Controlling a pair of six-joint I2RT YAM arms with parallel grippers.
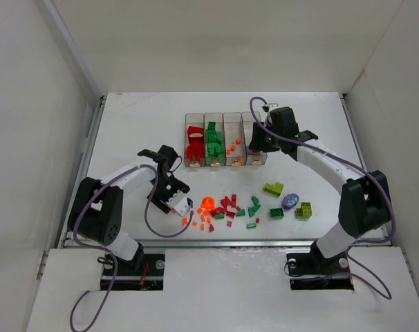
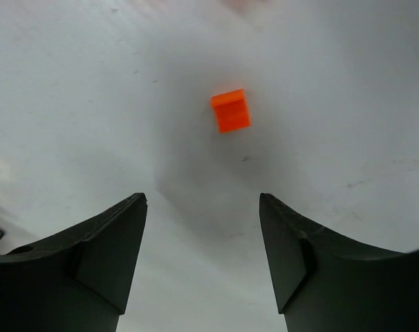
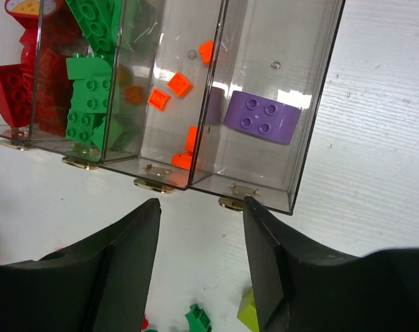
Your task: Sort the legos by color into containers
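Four clear bins [image 1: 227, 116] stand in a row at the back. From left to right they hold red [image 3: 16, 83], green [image 3: 88, 104], orange [image 3: 180, 84] and one purple brick [image 3: 261, 117]. Loose legos lie in front of them: a red pile [image 1: 227, 206], green bits [image 1: 253, 207], lime bricks [image 1: 274, 188] and a purple piece [image 1: 290, 201]. My left gripper [image 1: 184, 209] is open and empty, low over the table, with a small orange brick [image 2: 230, 111] just ahead of its fingertips. My right gripper [image 3: 201, 202] is open and empty above the near end of the purple bin [image 1: 259, 142].
White walls enclose the table on three sides. An orange round piece [image 1: 206, 203] and small orange bits [image 1: 193, 223] lie right of the left gripper. A green brick [image 1: 276, 213] and a lime brick [image 1: 304, 210] lie near the front right.
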